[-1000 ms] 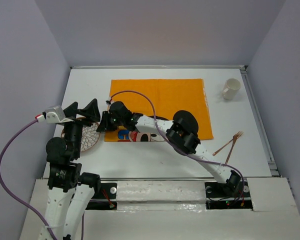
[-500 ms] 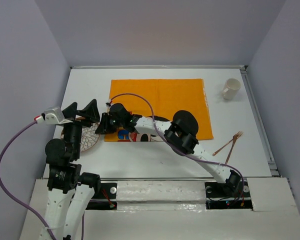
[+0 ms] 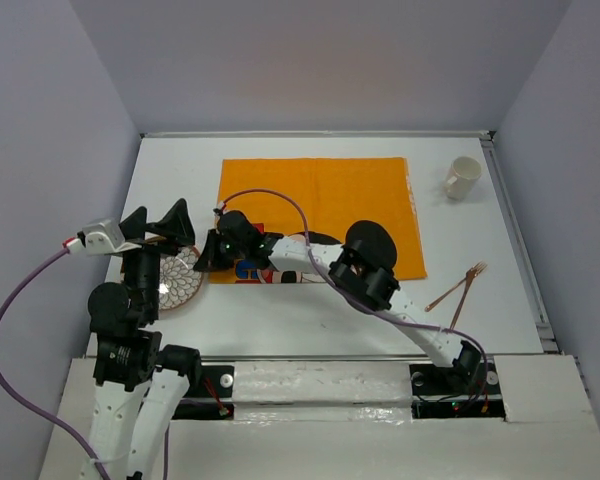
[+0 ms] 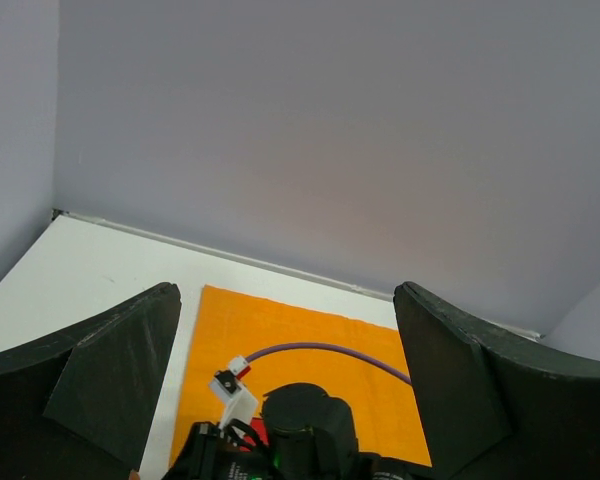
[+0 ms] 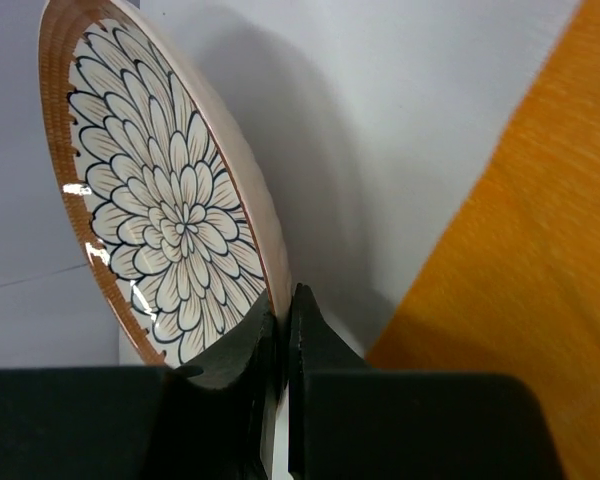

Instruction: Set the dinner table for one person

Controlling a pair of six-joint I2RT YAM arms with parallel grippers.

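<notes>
A round plate with a flower pattern and a brown rim (image 3: 183,283) lies on the white dinner table (image 3: 280,310), just left of the orange mat (image 3: 320,195). My right gripper (image 3: 204,257) reaches across the mat and is shut on the plate's right rim. In the right wrist view the rim sits pinched between the fingers (image 5: 283,300) and the plate (image 5: 170,220) is tilted up off the table (image 5: 400,100). My left gripper (image 3: 157,222) is open and empty, hanging above the plate's far left side. In its wrist view (image 4: 285,300) it looks over the right wrist and the mat (image 4: 310,325).
A cream cup (image 3: 462,177) stands at the back right of the table. A copper-coloured fork and another thin utensil (image 3: 460,287) lie at the right, off the mat. The mat's near edge carries a printed figure, mostly hidden under the right arm.
My left gripper has hardly moved. My right gripper has now shut on the plate's rim, barely moved.
</notes>
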